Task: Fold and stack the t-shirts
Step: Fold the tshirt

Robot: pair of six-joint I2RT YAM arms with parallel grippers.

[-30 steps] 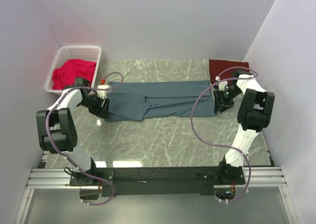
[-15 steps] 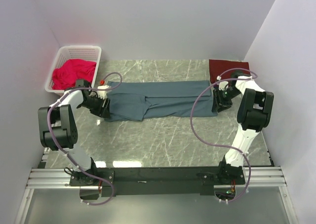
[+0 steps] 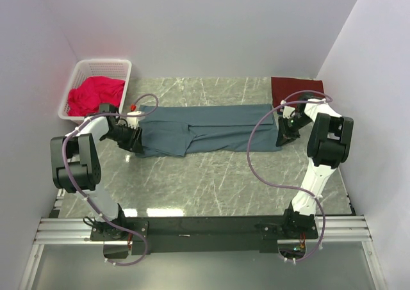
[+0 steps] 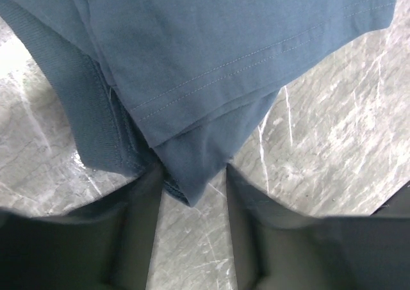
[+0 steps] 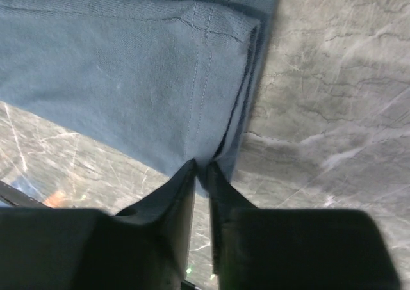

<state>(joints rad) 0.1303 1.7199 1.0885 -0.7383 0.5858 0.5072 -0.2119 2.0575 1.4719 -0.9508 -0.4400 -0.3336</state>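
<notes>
The slate blue-grey t-shirt (image 3: 205, 128) lies folded into a long band across the marble table. My left gripper (image 3: 131, 140) is at its left end. In the left wrist view my left gripper (image 4: 192, 178) is open, and a corner of the blue-grey t-shirt (image 4: 211, 59) lies between the spread fingers (image 4: 144, 207). My right gripper (image 3: 284, 136) is at the shirt's right end. In the right wrist view my right gripper (image 5: 202, 168) is shut on the near corner of the blue-grey t-shirt (image 5: 128, 79). The dark maroon t-shirt (image 3: 293, 89) lies folded at the back right.
A white basket (image 3: 82, 70) holding red cloth (image 3: 95, 93) stands at the back left, just behind the left arm. White walls close in the table on the left, back and right. The black rail (image 3: 205, 227) with the arm bases runs along the near edge.
Both arms have shifted slightly at the ends of the blue-grey shirt; the left elbow has drawn in a little. The shirt has stayed in place.
</notes>
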